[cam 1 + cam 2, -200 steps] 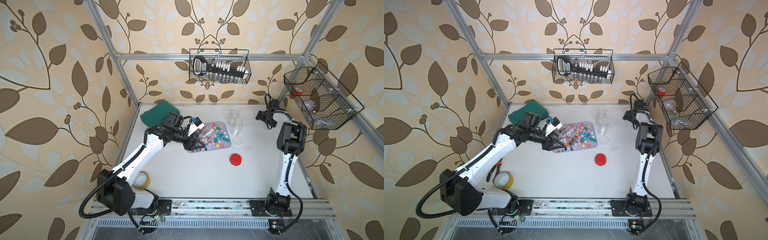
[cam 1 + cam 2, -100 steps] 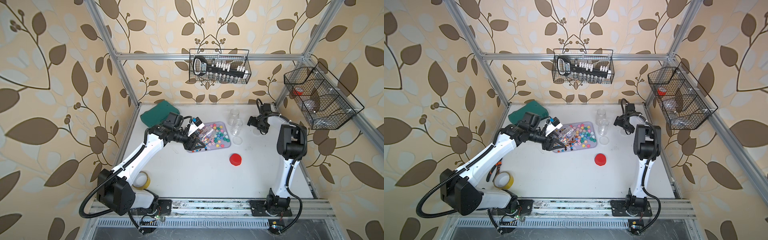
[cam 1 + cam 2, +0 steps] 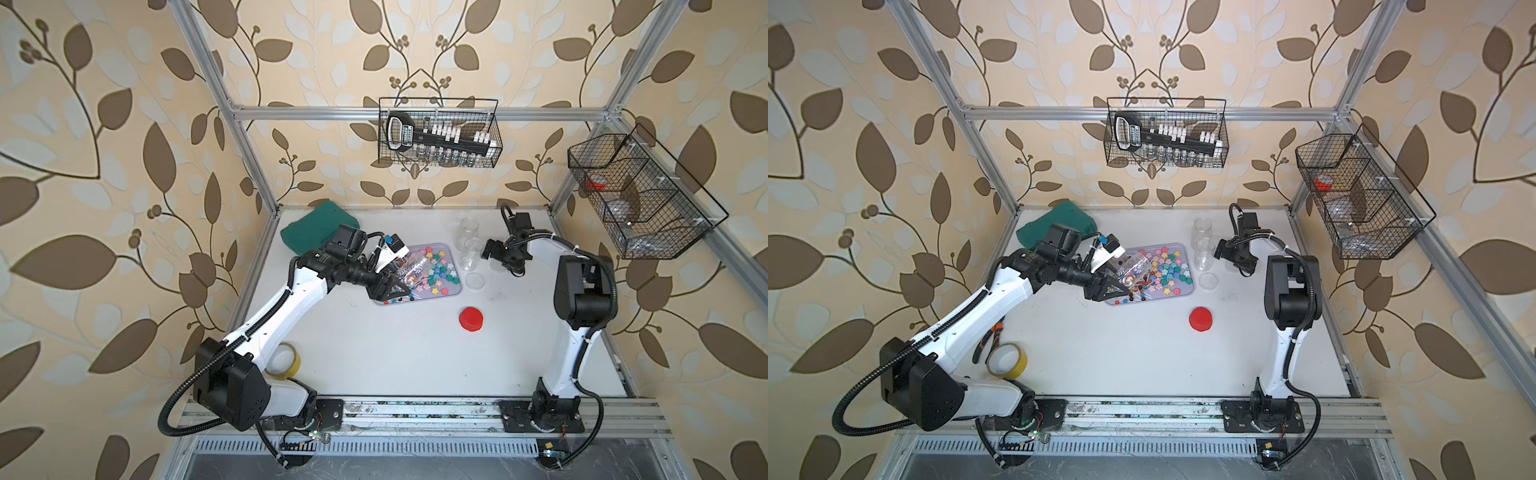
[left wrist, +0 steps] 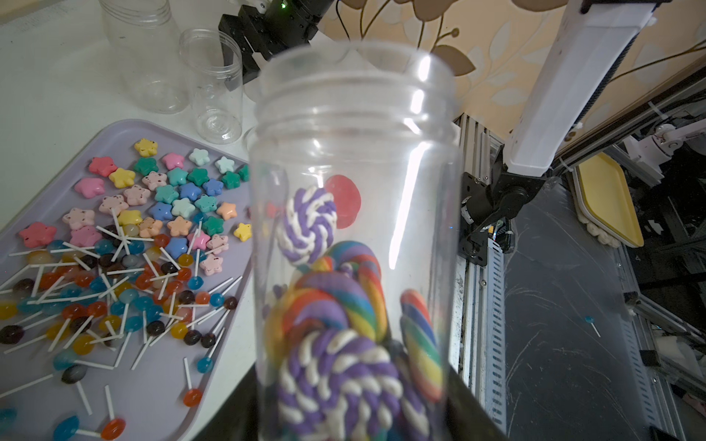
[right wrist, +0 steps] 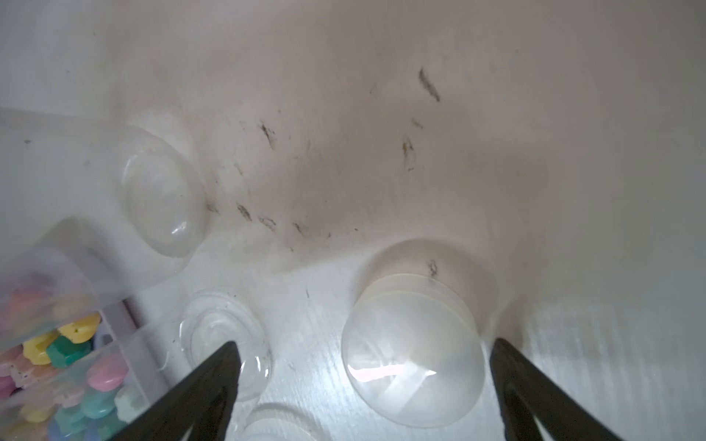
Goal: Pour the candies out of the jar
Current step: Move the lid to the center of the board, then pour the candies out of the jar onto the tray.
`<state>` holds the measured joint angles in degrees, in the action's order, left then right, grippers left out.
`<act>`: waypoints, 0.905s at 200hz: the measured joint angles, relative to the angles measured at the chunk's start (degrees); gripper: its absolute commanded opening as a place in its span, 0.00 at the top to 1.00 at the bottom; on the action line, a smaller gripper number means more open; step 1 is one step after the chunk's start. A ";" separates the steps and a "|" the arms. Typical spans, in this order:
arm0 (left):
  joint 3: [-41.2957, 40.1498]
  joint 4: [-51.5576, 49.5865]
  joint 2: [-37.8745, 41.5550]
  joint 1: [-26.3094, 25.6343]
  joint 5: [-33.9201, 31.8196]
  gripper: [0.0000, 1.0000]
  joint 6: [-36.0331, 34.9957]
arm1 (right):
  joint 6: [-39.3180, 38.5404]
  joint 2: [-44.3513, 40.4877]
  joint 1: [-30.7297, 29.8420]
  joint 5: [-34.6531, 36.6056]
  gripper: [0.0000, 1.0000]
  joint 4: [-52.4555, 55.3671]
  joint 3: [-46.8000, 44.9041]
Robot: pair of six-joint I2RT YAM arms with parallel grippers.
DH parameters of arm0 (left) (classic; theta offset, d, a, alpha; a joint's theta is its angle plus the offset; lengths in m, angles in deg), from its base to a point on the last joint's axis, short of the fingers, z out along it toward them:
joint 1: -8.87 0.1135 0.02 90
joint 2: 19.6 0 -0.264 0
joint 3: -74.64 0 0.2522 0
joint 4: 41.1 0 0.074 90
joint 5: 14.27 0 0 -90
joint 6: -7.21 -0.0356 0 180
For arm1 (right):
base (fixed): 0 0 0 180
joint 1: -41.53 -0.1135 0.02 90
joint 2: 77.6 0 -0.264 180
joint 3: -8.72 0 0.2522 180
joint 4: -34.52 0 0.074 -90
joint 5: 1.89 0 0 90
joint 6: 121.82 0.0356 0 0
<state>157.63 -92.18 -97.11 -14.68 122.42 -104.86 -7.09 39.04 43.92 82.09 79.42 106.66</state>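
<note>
Over the tray's [image 4: 160, 382] edge, left end effector [image 3: 390, 284] grips the tilted jar [image 3: 411, 266].

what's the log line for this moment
left pincer: shut on tilted jar over tray | jar: swirl lollipops inside | tray: star candies, ball lollipops | right pincer: open above lid

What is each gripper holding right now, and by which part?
The left gripper holds the clear jar by its lower body, near the base. The right gripper is open and holds nothing.
</note>
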 measured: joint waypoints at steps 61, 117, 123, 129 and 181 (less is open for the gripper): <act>1.90 -1.05 -4.79 -0.02 -6.38 0.76 2.62 | -0.09 -13.94 1.05 1.70 0.01 1.20 -3.63; 9.51 -6.29 -11.78 -0.02 -15.76 0.76 6.12 | -0.72 -26.56 -0.15 -2.95 0.01 -3.17 -14.08; 10.05 -6.73 -12.15 -0.02 -16.50 0.76 6.40 | -0.79 -26.80 -0.61 -3.52 0.01 -3.50 -15.23; 10.64 -7.34 -12.55 -0.02 -17.40 0.76 6.91 | -0.85 -26.93 -1.07 -4.00 0.01 -3.89 -16.35; 19.58 -15.72 -19.28 -0.11 -23.30 0.77 8.87 | -1.01 -29.29 -3.78 -8.22 0.01 -7.74 -25.83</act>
<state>177.21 -107.90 -116.39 -14.79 99.12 -95.99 -8.09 9.75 40.14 73.87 71.68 80.83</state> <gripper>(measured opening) 0.549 0.989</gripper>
